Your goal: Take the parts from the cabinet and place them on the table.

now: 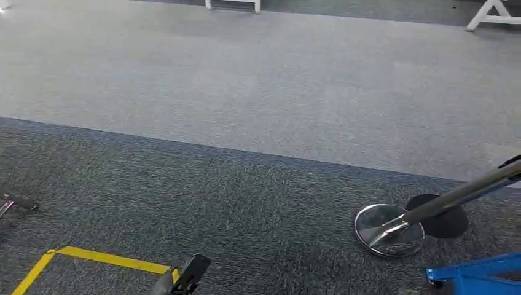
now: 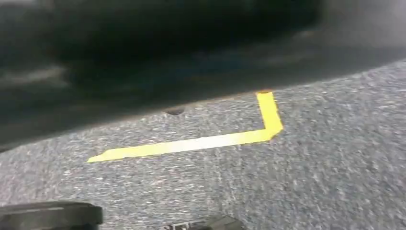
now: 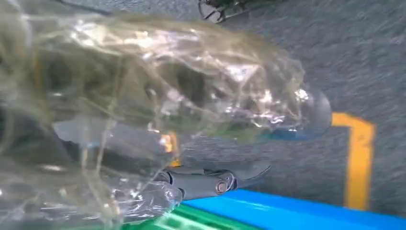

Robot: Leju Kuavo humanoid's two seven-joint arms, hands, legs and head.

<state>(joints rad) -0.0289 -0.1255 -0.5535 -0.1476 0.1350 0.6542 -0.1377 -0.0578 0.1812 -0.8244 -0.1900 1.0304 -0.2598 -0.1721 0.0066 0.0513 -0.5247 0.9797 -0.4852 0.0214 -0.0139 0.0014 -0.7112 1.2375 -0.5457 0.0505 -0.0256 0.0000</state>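
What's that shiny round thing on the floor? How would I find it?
Look at the dark carpet on the right, just below the paler grey strip. The shiny round metal base lies flat there with a silver pole leaning out of it, mirror-bright beside a dull black disc.

Right wrist view: right robot hand (image 3: pixel 143 158) holding a part wrapped in clear plastic over carpeted floor.

The part in its clear crinkled plastic bag (image 3: pixel 158 81) occupies most of the frame and extends from the robot hand side to a rounded end near the yellow tape. Dark fingers (image 3: pixel 210 182) show beside the bag, partly covered by the plastic; the contents inside the wrap cannot be identified. Behind the bag lies dark speckled carpet (image 3: pixel 364 62). A yellow tape corner (image 3: pixel 359 153) is marked on the carpet. A blue surface (image 3: pixel 297 213) and a green strip (image 3: pixel 163 223) run along one edge, just beside the fingers.
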